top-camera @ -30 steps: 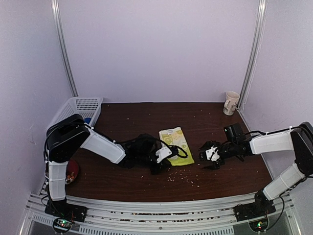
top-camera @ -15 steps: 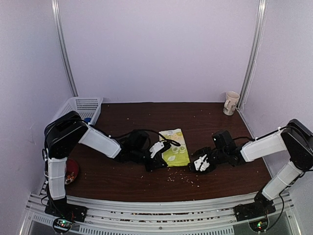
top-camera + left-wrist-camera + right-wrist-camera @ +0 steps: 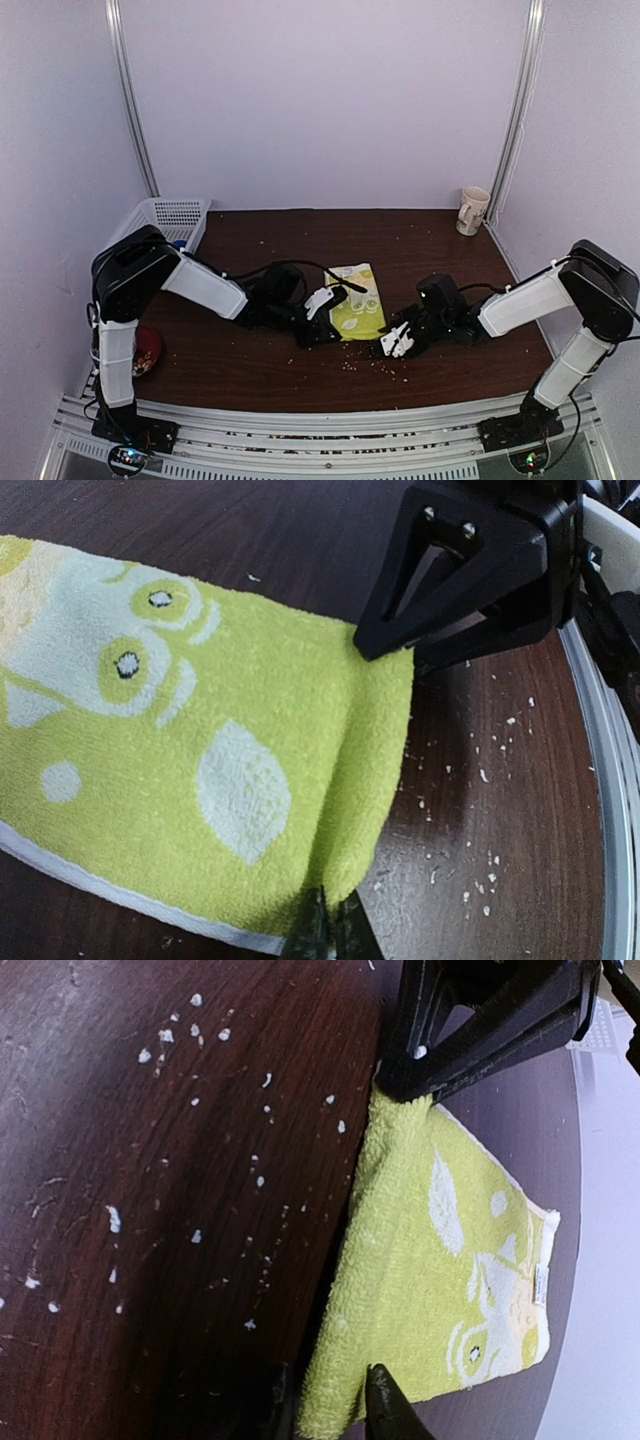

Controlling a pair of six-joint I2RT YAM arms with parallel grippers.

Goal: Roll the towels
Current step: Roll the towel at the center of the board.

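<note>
Where the basket [image 3: 160, 214] stands, a blue towel [image 3: 178, 244] lies inside.

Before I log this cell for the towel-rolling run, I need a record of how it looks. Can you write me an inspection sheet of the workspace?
Surface: dark wood table, scattered with pale crumbs.
Job's things: yellow-green towel spread mid-table; a blue patch inside the white basket, too small to identify.
Clutter: the basket at far left, mug in the far right corner, red object by the left arm's base.
End effectors: left end effector shut on the towel's edge; right end effector straddles a towel corner, grip unclear.
Cables: black cable loops over the left wrist.
Surroundings: pale walls, metal uprights.
</note>
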